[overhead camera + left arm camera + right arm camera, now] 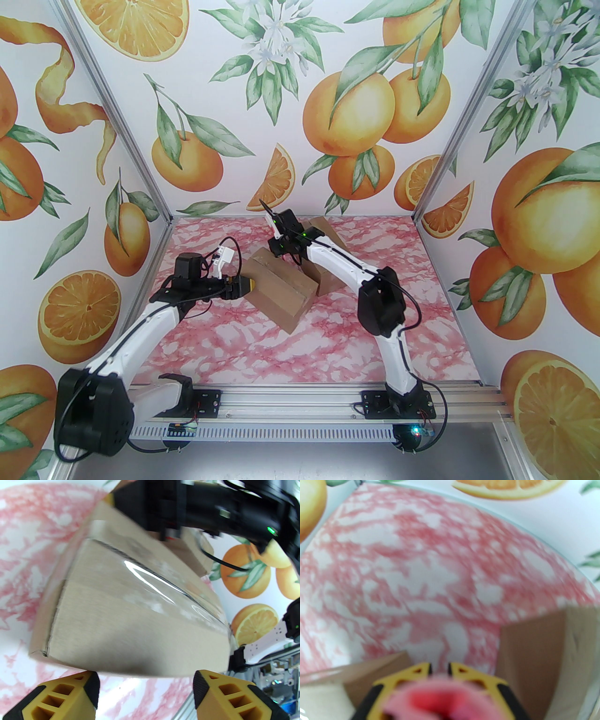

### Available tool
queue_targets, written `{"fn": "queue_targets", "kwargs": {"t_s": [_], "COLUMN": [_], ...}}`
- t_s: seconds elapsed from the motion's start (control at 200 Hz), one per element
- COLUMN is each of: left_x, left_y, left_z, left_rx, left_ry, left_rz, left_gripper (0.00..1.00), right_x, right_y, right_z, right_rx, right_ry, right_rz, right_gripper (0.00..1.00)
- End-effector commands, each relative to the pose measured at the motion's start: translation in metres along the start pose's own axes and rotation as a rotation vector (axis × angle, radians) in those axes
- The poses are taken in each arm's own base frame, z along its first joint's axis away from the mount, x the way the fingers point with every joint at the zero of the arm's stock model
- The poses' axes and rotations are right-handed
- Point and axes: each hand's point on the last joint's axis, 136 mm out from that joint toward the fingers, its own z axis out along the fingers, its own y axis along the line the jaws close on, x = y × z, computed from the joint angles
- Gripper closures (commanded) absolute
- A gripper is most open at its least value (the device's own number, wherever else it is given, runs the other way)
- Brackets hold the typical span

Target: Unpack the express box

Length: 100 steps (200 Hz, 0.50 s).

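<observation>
Pincer on the left arm (146, 680) is spread wide with nothing between its yellow fingers (70, 695). The express box (131, 620) sits just ahead of the tips, its near edge spanning the gap from one tip to the other. From the overhead camera that pincer is right up against the left end of the box, can't say for sure if it's touching. Box is plain brown cardboard lying on the pink marbled bench (281, 347), with a strip of clear tape (152, 580) running along the top seam away from the left pincer. Further right, past the far end of the box, there are more cardboard panels (328, 276). Flaps or a second box, honestly can't tell, and the right arm reaches over them. Right pincer (440, 667) has its tips nearly pressed together with just a thin slit between them. There's a blurry pink thing (445, 698) between the fingers close to the lens. It looks pinched in there, but it's way too fuzzy to say what it is. Cardboard sits on both sides of that pincer, a low piece to its left and a taller one to its right, with bare bench ahead of the tips.
</observation>
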Motion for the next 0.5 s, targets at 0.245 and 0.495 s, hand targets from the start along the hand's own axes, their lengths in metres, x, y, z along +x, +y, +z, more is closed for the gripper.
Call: {"fn": "queue_targets", "kwargs": {"t_s": [0.245, 0.495], "left_x": [-0.053, -0.097], "left_y": [0.002, 0.038], "left_z": [-0.033, -0.033], "left_rx": [-0.162, -0.216], "left_ry": [-0.114, -0.076], "left_rz": [0.137, 0.111], "left_gripper": [0.24, 0.35], "right_x": [-0.074, -0.105], "right_y": [0.012, 0.014], "right_z": [-0.018, -0.068], "right_rx": [-0.001, -0.003], "right_ry": [-0.181, -0.329], "right_rz": [-0.083, -0.106], "right_gripper": [1.0, 1.0]}}
